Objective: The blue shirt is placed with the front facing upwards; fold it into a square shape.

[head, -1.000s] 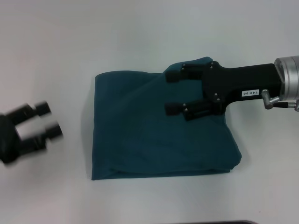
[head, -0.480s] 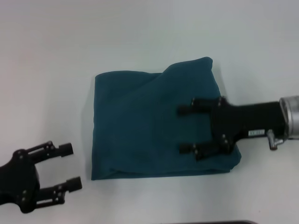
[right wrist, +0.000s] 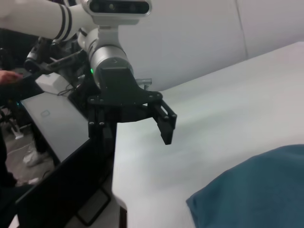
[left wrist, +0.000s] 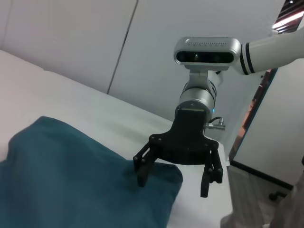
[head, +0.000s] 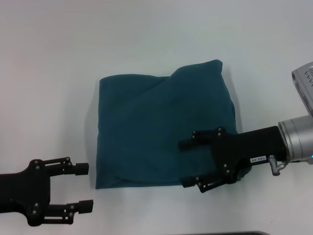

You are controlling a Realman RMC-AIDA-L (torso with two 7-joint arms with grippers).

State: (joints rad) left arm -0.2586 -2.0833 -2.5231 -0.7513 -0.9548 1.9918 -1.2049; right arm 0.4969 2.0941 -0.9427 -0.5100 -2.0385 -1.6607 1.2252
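I saw the blue shirt (head: 164, 132) lying in the middle of the white table (head: 146, 34), already folded into a thick, nearly square bundle. Its far right corner stood out a little, and a loose fold ran along the near edge. My right gripper (head: 191, 164) hovered over the near right corner of the bundle, its fingers spread wide with nothing between them. My left gripper (head: 84, 186) was beside the near left corner, apart from the cloth, also spread wide and holding nothing.

I judged the cloth to be soft, light and limp, so it would sag and slide if I lifted only the top layer. I thought the best place to take hold was at an edge or corner, pinching all layers together.
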